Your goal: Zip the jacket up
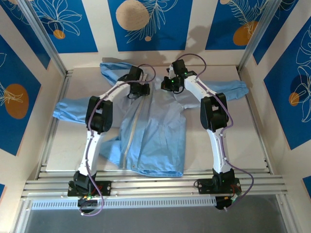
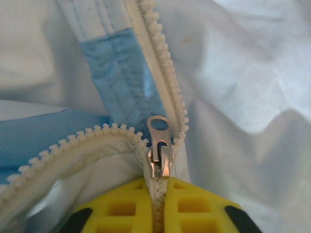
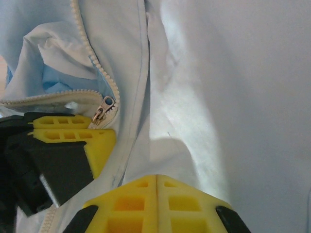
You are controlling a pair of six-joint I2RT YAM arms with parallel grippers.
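The jacket is made of thin, dull, wrinkled cloth. Its zipper teeth are made of pale plastic, the slider of shiny metal.

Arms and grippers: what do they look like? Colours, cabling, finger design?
The left arm and right arm match: white links, bulky black joint housings, black bases, purple cables looping alongside. The left gripper and right gripper have yellow fingers moulded with rectangular pockets, on black mounts.

One light-blue jacket, two sleeves, one metal zipper slider, two robot arms.
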